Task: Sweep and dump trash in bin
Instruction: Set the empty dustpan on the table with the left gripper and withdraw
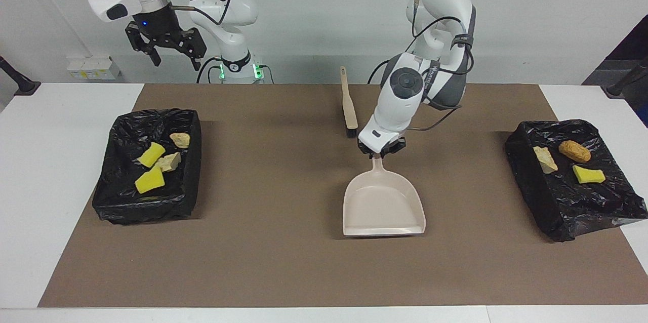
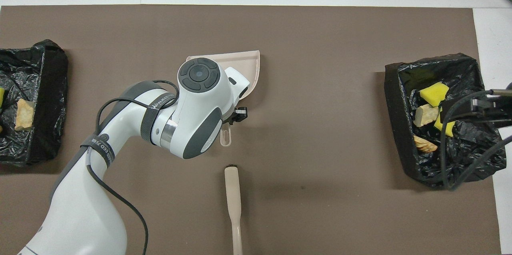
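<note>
The left gripper (image 1: 381,152) pinched the dustpan (image 1: 382,207) handle over mid-mat. The right gripper (image 1: 169,48) waited aloft, fingers spread. The trash (image 1: 152,166) lay in 2 black-lined bins (image 1: 124,206), 1 at each table end.

A big white tabletop (image 1: 61,161) stood by a plain pale wall (image 1: 314,9). A brown mat (image 1: 283,262) covered most of it and left white strips at both ends. A small white box (image 1: 92,67) sat against the wall. The light was bright and even.
</note>
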